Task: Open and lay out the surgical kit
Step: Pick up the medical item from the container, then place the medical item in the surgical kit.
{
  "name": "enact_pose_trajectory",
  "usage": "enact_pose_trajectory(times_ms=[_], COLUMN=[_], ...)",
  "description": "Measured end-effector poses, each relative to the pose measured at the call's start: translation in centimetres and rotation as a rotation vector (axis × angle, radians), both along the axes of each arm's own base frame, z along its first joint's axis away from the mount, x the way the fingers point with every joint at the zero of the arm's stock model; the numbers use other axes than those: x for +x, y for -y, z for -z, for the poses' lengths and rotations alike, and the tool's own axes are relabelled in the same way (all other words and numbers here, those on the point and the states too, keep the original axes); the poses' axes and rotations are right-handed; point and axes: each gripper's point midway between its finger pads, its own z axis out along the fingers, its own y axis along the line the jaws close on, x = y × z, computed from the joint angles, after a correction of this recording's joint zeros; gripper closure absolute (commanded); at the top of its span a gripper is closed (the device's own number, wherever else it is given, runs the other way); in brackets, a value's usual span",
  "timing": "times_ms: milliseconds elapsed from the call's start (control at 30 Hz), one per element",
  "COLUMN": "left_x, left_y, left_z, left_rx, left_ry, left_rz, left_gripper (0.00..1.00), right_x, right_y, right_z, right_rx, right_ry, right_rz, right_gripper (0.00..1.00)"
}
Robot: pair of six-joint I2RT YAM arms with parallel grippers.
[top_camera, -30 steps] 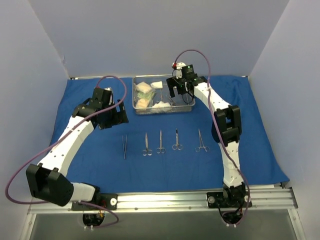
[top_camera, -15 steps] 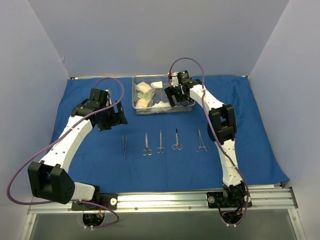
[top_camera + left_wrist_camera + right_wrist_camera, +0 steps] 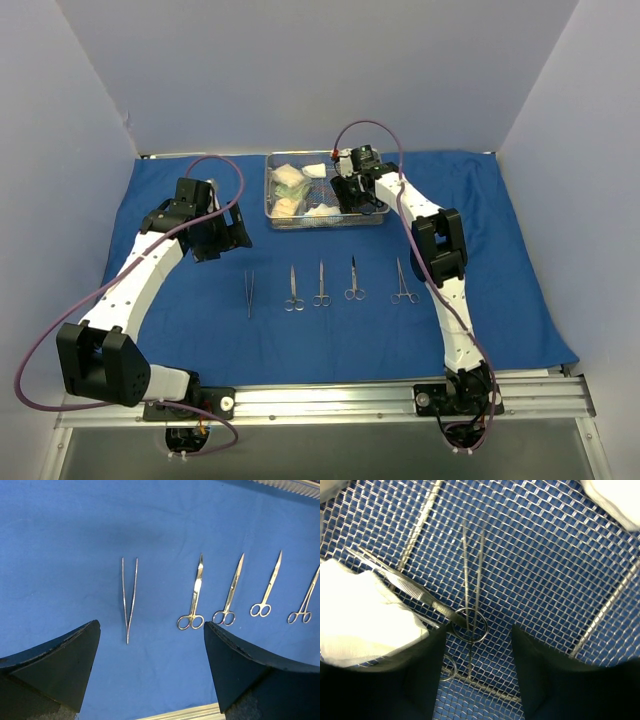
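At the far middle of the blue cloth (image 3: 520, 260), which lies spread flat over the table, stands the wire-mesh tray (image 3: 325, 226), with white gauze pads (image 3: 322, 211) heaped in its left half. The right gripper (image 3: 347, 195) reaches down into the tray's right half. In the wrist view its two dark fingers (image 3: 420, 680) stand partly apart just above the mesh floor. Between them lie the ring handle of a steel instrument (image 3: 415, 590) and the near end of a pair of thin tweezers (image 3: 466, 575), and neither looks pinched. A second, ridged pair of tweezers runs off to the left, beside the edge of a gauze pad. Nearer the arms, well apart from the tray, five instruments lie in a row on the cloth, each clear of its neighbours. The tweezers (image 3: 249, 292) are at the left, then come three pairs of scissors (image 3: 293, 288), and the forceps (image 3: 403, 283) are at the right, the ring handles turned toward the bases. The left gripper (image 3: 232, 228) hangs over bare cloth to the left of the tray, beyond the row's left end, with its jaws spread wide and holding nothing. Its wrist camera looks down on the tweezers and the four ringed instruments beside them.
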Motion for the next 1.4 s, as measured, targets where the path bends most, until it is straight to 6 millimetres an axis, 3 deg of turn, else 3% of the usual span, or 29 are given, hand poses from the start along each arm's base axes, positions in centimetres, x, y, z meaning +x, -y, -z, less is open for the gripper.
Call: enact_pose_trajectory(times_ms=[300, 667, 1067, 1233, 1400], left_x=[-0.1, 0.0, -0.1, 0.5, 1.2], left_y=[-0.2, 0.1, 1.1, 3.4, 7.2], left_z=[0.3, 0.2, -0.2, -1.9, -5.4], left_rx=[-0.004, -0.018, -0.076, -0.224, -0.435], left_ry=[-0.009, -0.003, 0.013, 0.097, 0.257], left_rz=[-0.005, 0.003, 0.034, 0.077, 0.146], left_gripper=[0.06, 0.06, 0.06, 0.06, 0.06], right_x=[-0.1, -0.1, 0.3, -2.3, -6.7], right_y=[-0.7, -1.0, -0.1, -1.1, -4.4], right_z=[0.2, -0.5, -8.5, -11.8, -17.4], right_rx=[0.023, 0.063, 0.122, 0.269, 0.584], right_ry=[-0.003, 0.035, 0.225, 0.266, 0.285], right_rz=[-0.007, 0.006, 0.084, 0.068, -0.028], right_gripper=[1.0, 1.0, 1.0, 1.0, 1.0])
